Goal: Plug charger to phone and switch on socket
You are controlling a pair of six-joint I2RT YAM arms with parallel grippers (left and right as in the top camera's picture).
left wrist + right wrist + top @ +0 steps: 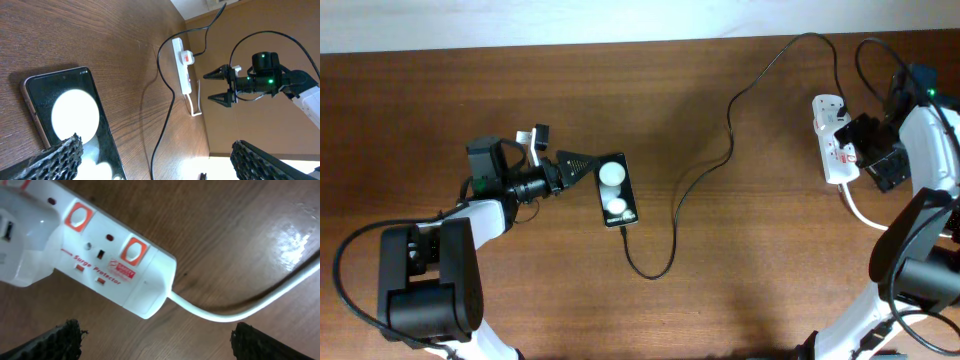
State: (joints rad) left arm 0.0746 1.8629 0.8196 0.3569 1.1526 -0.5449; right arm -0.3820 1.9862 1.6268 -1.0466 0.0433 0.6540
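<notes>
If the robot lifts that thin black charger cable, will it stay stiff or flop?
Probably floppy: the charger cable lies in loose curves on the table, so it should sag and trail. Likely light, being so thin. A tug might drag the phone, since one end sits at its edge.

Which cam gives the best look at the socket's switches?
Right wrist. The socket fills the frame close up, so its orange-red switches and the Surge Protector label are readable, though one end is cut off. Overhead has the socket small at the right edge. Left wrist shows the socket full length but distant, with the switches indistinct.
</notes>
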